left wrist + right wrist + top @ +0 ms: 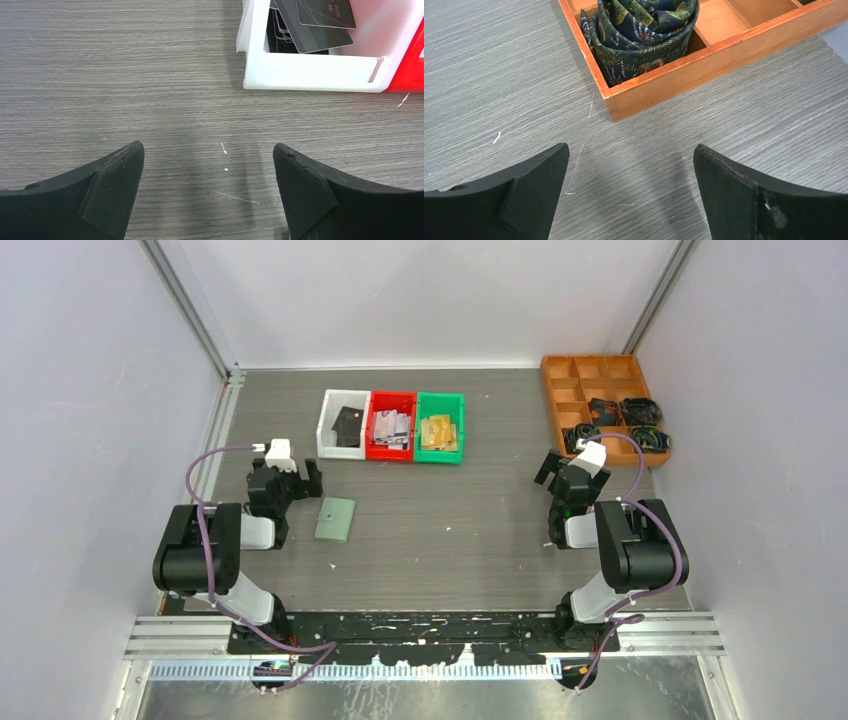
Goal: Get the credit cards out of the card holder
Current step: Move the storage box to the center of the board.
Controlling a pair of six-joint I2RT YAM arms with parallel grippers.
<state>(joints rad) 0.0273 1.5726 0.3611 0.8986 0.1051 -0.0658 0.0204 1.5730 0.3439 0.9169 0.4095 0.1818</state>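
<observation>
- From the overhead camera I see the card holder, a flat pale-green rectangle with rounded corners. It lies slightly askew on the grey wood-grain table, just to the right of the left gripper and apart from it.
- Farther back three plastic bins stand touching in a row. The white bin holds black cards, the red bin silvery cards, and the green bin gold cards.
- At the back right sits an orange wooden tray divided into compartments, with dark rolls in the nearer ones. The right gripper hovers just beside its near left corner.
- In my left wrist camera the matte black fingers are spread wide with only bare table between them. Ahead to the right is the white bin's smooth glossy corner, with thin dark cards leaning inside and a red edge next to it.
- In my right wrist camera the jaws stand wide apart and hold nothing. Beyond them the tray's corner compartment holds a rolled cloth, dark with a green-and-gold pattern.
</observation>
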